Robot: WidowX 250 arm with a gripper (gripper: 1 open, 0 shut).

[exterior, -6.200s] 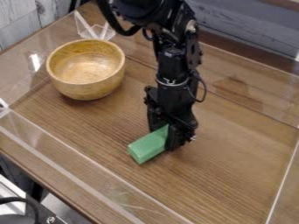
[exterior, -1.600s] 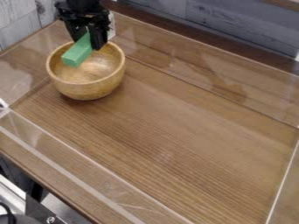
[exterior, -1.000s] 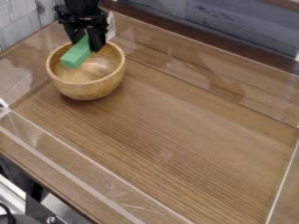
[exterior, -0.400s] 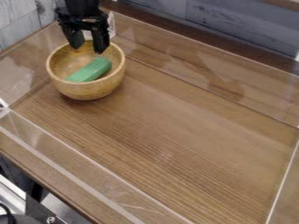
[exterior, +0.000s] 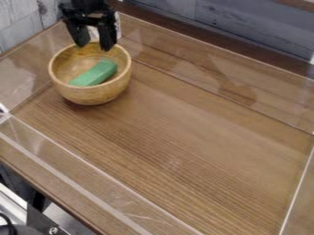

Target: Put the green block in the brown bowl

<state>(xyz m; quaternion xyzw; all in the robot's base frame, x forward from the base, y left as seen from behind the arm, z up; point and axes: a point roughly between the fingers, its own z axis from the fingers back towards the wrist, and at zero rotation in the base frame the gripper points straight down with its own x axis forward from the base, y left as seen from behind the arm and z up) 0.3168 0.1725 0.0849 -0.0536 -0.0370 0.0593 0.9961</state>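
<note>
**One block, one bowl, one claw**

A single green block (exterior: 94,73) lies tilted inside the one brown bowl (exterior: 70,92), resting on its pale interior. The lone gripper (exterior: 91,39) hangs just above the bowl's far rim, its two fingers spread apart, grasping nothing. All stand on one wooden table (exterior: 185,138).

The green block (exterior: 94,73) lies inside the brown bowl (exterior: 73,93), the tool (exterior: 91,37) spread empty above its far rim.

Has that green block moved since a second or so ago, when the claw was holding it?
Yes. The green block has dropped from the open gripper and now lies inside the brown bowl, lower against its rim.
</note>
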